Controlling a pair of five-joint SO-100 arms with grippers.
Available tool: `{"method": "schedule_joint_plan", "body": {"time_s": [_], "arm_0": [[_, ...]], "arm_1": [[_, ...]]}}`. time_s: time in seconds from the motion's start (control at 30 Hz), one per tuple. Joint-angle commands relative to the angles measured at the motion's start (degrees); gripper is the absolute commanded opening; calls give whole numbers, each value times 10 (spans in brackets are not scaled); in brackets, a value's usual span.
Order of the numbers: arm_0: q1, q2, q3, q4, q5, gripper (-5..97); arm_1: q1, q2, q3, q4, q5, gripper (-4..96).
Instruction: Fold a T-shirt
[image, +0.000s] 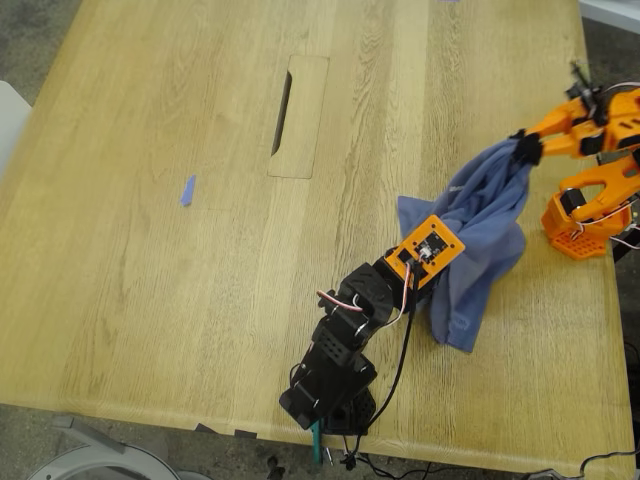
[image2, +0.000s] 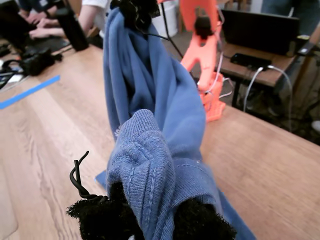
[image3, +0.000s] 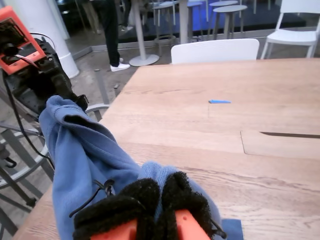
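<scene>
Two claws, first (image2: 150, 220), second (image3: 155, 205), clamping one T-shirt (image: 480, 235)

The slate-blue T-shirt (image: 487, 232) hangs bunched (lower folds on the tabletop).

No readable text, labels, brands, numbers or signs appear in any view. The blue T-shirt (image: 480, 240) hangs bunched with a little white lettering showing, and the wooden counter (image: 200, 300) carries blue tape marks.
</scene>
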Motion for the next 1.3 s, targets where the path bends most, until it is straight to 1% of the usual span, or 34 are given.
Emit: {"method": "schedule_joint_plan", "body": {"time_s": [0.0, 0.2, 0.4, 0.57, 0.7, 1.03, 1.17, 1.27], "arm_0": [[-17, 35, 11, -36, -4, -1], [-34, 73, 68, -36, -4, -1], [-90, 116, 167, -97, -2, -1], [-149, 145, 229, -130, -2, -1], [-204, 151, 278, -180, -2, -1], [-327, 117, 401, -348, -5, -1], [-373, 88, 438, -417, -5, -1], [-399, 64, 459, -452, -11, -1]], "arm_1": [[5, 31, 49, -39, 4, 2], [19, 77, 170, -68, -6, 2], [80, 93, 281, -173, -8, 2], [149, 98, 344, -236, -14, 2], [200, 88, 404, -330, -8, 2], [272, 9, 568, -600, -4, 2], [287, -57, 595, -707, -4, 2], [304, -109, 593, -762, -3, 2]]}}
